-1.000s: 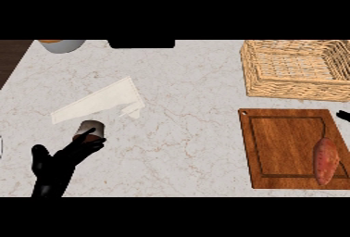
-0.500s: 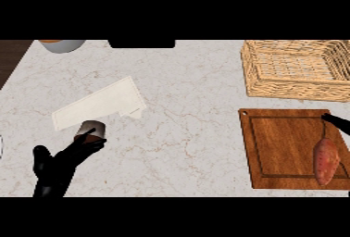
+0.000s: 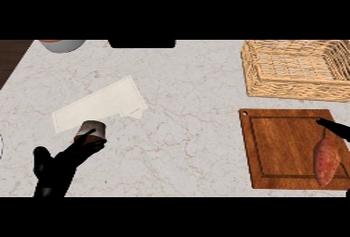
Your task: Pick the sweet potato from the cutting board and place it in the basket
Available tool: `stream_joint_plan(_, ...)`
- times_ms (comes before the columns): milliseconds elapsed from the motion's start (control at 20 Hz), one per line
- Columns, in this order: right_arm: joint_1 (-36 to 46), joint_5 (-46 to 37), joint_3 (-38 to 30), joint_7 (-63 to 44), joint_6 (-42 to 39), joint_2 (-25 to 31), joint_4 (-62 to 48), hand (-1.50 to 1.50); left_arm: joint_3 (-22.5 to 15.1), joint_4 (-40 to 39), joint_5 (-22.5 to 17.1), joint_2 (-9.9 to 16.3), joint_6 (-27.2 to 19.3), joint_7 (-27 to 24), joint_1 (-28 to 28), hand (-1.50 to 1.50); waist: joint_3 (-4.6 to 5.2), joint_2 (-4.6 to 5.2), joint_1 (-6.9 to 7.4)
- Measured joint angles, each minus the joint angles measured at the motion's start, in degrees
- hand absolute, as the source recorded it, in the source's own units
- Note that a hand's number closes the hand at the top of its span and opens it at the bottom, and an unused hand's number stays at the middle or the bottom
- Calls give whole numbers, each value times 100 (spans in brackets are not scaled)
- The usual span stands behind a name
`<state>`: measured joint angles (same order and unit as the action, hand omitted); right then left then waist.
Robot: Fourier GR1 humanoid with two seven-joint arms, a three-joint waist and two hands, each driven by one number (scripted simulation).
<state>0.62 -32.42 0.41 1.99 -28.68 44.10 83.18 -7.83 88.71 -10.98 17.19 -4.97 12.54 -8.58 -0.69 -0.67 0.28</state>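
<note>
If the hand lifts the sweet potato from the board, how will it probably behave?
The sweet potato looks solid, so probably stiff, not floppy. Its long tapered shape may let it roll sideways or pivot on the flat cutting board if pushed. The right hand shows only fingers at its upper end; a hold nearer the middle seems steadier.

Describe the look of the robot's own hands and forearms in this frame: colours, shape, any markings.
The left hand is plain black with slender fingers and a thumb; no markings, cables or sleeves show. Its forearm is mostly cut off at the lower edge. Of the right hand, only thin black fingers show at the right edge.
</note>
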Motion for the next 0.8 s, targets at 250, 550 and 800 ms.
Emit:
stream_joint_plan(250,110,-277,109,150,270,-254,-341,-150,95,-23,-49,31,111,79,39,0,0,2,-2)
stream_joint_plan(550,263,-499,167,255,408,-435,-642,150,144,-111,15,-4,168,-10,63,0,-7,-6,-7)
stream_joint_plan(800,209,-823,310,583,705,-428,-643,150,204,-130,21,-16,210,-36,46,0,-10,-10,-26)
